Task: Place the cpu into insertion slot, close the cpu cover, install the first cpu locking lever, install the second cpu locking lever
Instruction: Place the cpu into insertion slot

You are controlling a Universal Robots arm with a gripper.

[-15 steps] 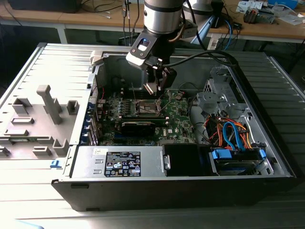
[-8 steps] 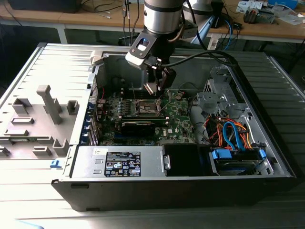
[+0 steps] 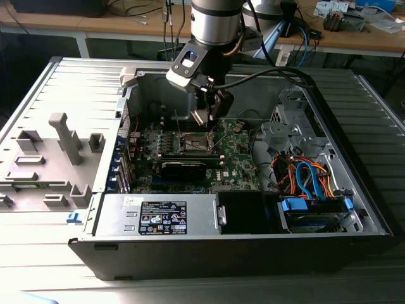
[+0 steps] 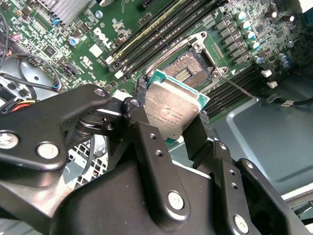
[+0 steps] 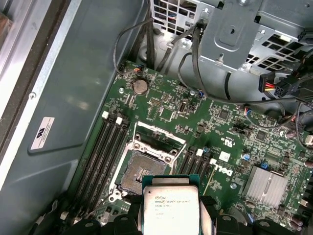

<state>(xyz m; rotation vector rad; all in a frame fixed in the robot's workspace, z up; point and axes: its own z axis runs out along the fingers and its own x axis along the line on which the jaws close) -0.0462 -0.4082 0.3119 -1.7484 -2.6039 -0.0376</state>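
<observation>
the robot's gripper (image 4: 168,126) is clamped on the cpu (image 4: 173,105), its two black fingers (image 4: 138,117) pinching opposite edges of the small silvery chip, whose metal face tilts toward the camera in the second wrist view. in the first wrist view the cpu (image 5: 170,205) hangs between the finger tips just short of the insertion slot (image 5: 142,171), above the board and not touching it. the socket's dark centre lies bare, and the cpu cover (image 5: 161,133) looks swung up off it at the far edge; in the second wrist view a thin locking lever (image 4: 239,88) juts free beside the socket. around the socket spreads the green motherboard (image 5: 220,127), with long memory slots (image 5: 105,147) on one side and a finned heat sink (image 5: 266,188) further off. the exterior view shows the arm reaching down into an open computer case (image 3: 354,126) lying on its side, the gripper (image 3: 212,114) poised over the socket. this looks like the first step, placing the chip, not yet done. seating it would likely call for levelling the chip, squaring it to the socket frame and lowering it gently.
</observation>
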